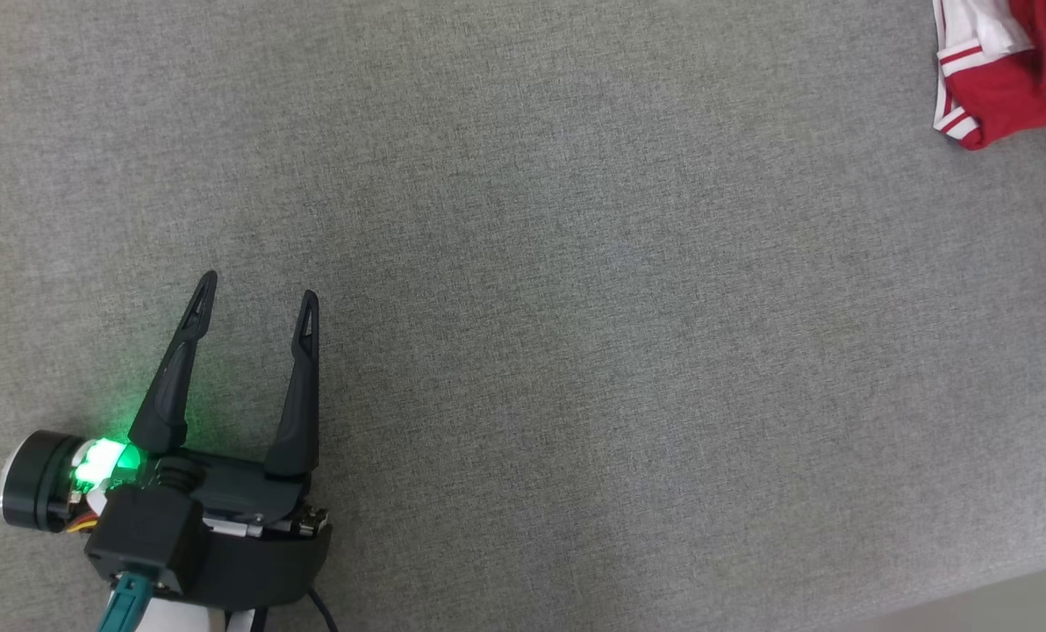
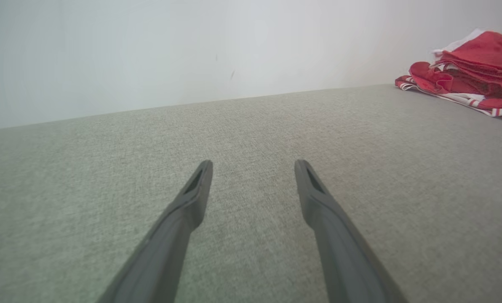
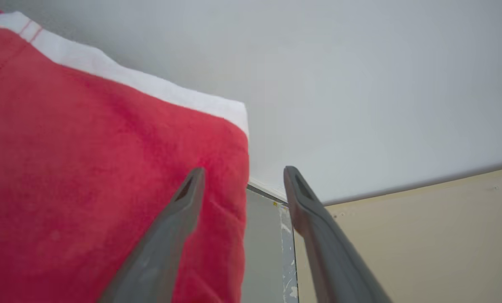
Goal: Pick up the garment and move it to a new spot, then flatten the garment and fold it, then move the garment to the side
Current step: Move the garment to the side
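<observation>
The garment (image 1: pixel 1010 75) is red with white striped trim, lying bunched at the far right top corner of the head view, partly cut off by the frame. The left wrist view has the garment (image 2: pixel 470 71) as a folded heap far to the right. My left gripper (image 1: pixel 258 294) hovers open over bare grey fabric at the lower left, far from the garment; its fingers (image 2: pixel 192 198) hold nothing. In the right wrist view my right gripper (image 3: pixel 242 174) stands open, its left finger over the red garment (image 3: pixel 99 168), the edge of the cloth lying in the gap between the fingers.
The grey cloth-covered table (image 1: pixel 576 307) spreads across the head view, with its front edge (image 1: pixel 970 601) at the lower right. A pale wall (image 2: pixel 192 54) rises behind the table. Beige floor (image 3: pixel 423 240) lies past the table's edge.
</observation>
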Robot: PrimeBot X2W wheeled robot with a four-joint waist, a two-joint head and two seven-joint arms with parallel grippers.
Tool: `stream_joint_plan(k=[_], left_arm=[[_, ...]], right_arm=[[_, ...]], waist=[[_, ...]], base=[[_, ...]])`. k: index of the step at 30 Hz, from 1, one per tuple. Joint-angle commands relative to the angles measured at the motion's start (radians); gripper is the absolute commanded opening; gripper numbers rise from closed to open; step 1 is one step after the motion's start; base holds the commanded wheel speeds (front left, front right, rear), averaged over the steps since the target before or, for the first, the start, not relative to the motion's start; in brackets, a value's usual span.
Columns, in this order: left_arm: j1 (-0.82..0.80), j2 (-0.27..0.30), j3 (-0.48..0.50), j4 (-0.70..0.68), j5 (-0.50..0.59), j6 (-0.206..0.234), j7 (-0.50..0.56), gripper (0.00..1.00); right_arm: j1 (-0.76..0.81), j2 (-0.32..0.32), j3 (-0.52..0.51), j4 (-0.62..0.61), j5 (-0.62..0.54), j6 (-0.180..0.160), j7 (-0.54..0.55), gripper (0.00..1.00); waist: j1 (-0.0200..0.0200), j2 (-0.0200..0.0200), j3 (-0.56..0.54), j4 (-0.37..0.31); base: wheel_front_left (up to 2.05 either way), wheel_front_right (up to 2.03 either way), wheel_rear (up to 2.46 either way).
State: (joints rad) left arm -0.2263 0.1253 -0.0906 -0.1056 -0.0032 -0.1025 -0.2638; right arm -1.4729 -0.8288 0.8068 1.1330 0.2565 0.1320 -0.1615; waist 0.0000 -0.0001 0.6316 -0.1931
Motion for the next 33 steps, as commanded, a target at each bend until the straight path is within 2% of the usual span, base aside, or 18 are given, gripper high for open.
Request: stream_joint_plan(k=[1, 9, 14, 17, 25, 33], left_arm=[[-0.01, 0.002, 0.002, 0.03, -0.007, 0.004, -0.001, 1.0], [0.015, -0.014, 0.006, 0.049, -0.021, 0.01, -0.001, 1.0], [0.046, -0.028, 0.021, 0.077, -0.035, 0.014, -0.001, 1.0], [0.069, -0.04, 0.033, 0.096, -0.045, 0.02, -0.002, 1.0], [0.153, -0.061, 0.082, 0.146, -0.066, 0.035, -0.002, 1.0], [0.221, -0.071, 0.117, 0.184, -0.081, 0.037, -0.002, 1.0]], right_arm=[[-0.016, 0.005, -0.008, 0.004, -0.012, -0.003, -0.009, 1.0], [-0.03, 0.035, -0.09, 0.025, -0.081, -0.003, -0.07, 1.0], [0.015, 0.073, -0.173, -0.02, -0.086, -0.003, -0.099, 1.0], [0.079, 0.11, -0.241, -0.095, -0.079, -0.003, -0.103, 1.0], [0.4, 0.23, -0.498, -0.382, -0.092, -0.003, -0.103, 1.0], [0.736, 0.369, -0.717, -0.585, -0.116, -0.003, -0.103, 1.0]], waist=[[0.0, 0.0001, -0.004, 0.0], [0.0, 0.0001, -0.065, 0.004], [0.0, 0.0001, -0.146, 0.016], [0.0, 0.0001, -0.207, 0.028], [0.0, 0.0001, -0.364, 0.05], [0.0, 0.0001, -0.473, 0.096]], base=[[0.0, 0.0, 0.0], [0.0, 0.0, 0.0], [0.0, 0.0, 0.0], [0.0, 0.0, 0.0], [0.0, 0.0, 0.0], [0.0, 0.0, 0.0]])
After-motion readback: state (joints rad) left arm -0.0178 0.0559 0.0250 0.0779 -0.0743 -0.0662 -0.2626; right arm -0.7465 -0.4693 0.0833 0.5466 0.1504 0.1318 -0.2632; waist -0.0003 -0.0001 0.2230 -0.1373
